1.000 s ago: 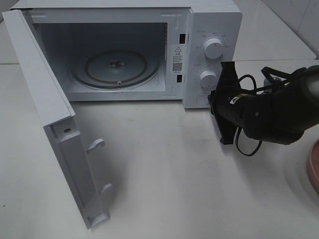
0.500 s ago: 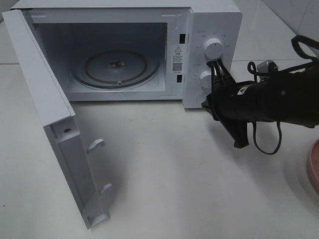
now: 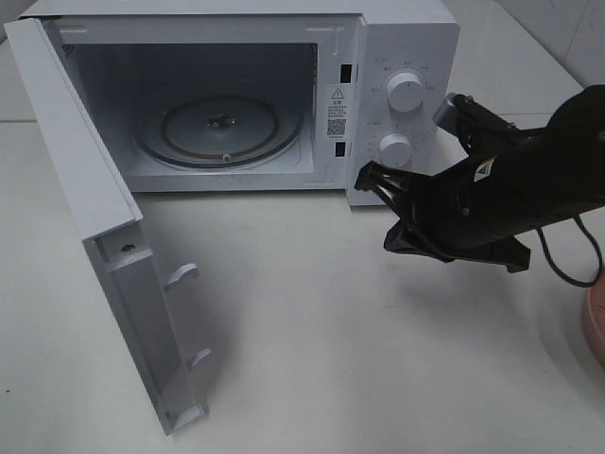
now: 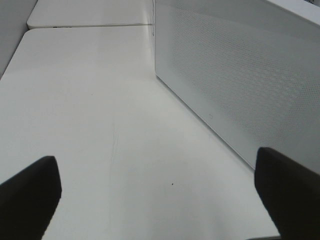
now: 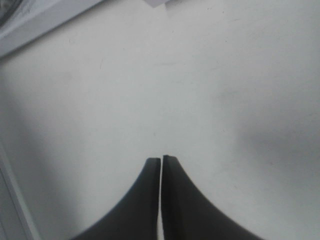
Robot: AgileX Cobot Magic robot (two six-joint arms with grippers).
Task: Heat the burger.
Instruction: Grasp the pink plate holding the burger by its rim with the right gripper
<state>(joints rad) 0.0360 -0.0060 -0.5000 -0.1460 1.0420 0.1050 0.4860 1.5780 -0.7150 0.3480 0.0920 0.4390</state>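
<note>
exterior high: the right fingers (image 3: 367, 176) have swung over the last second from an upright pose beside the lower knob (image 3: 395, 149) to a low, flat one. their tips now point at the bottom front corner of the microwave (image 3: 397, 57), just short of it. the door (image 3: 85, 189) stands wide open as before, well off to the far side of the tips. the glass turntable (image 3: 222, 128) beyond them is bare. judgement: the oven is ready and loading has not begun. the burger is in none of the views. only an edge of a pink plate (image 3: 596, 323) shows, well behind the fingers, at the frame edge. the right fingers look pressed together and empty, clear of the surface (image 3: 312, 331).

left wrist: the left fingers (image 4: 282, 190) are spread as wide as they go, with nothing between them. ahead of them is bare surface, and the microwave's perforated side wall (image 4: 240, 75) lies off to one side.

right wrist: the right fingers (image 5: 157, 172) are closed tip to tip, with a hairline seam between them, gripping nothing. only the surface lies beyond the tips.
</note>
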